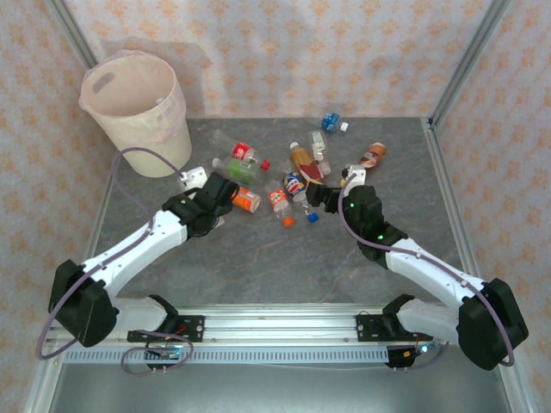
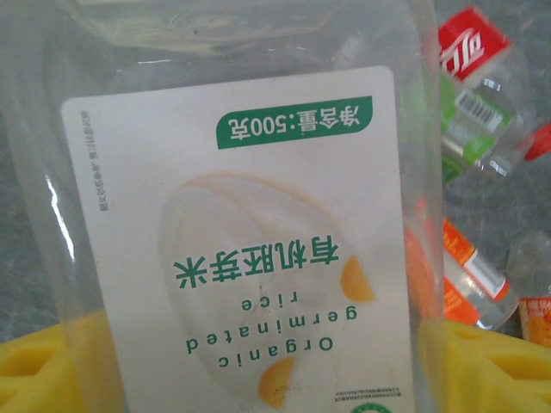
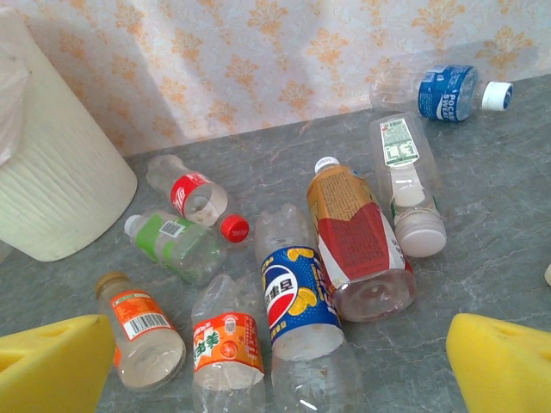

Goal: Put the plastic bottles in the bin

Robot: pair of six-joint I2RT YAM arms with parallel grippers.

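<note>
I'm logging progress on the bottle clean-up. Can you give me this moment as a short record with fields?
bin: back left of table, no bottle visible inside
loose bottles: scattered, lying mid-table, right of the bin
left gripper: holding a clear white-labelled bottle
right gripper: open, facing the bottles, holding nothing

Left arm (image 1: 129,249) and right arm (image 1: 430,271): white link shells, black joint housings, black bases. Grey-lilac cable (image 1: 140,150) loops behind each wrist. Green light (image 1: 370,234) on the black housing behind the right gripper (image 1: 320,196). Finger pads (image 3: 495,366): yellow foam, wedge-shaped.
</note>
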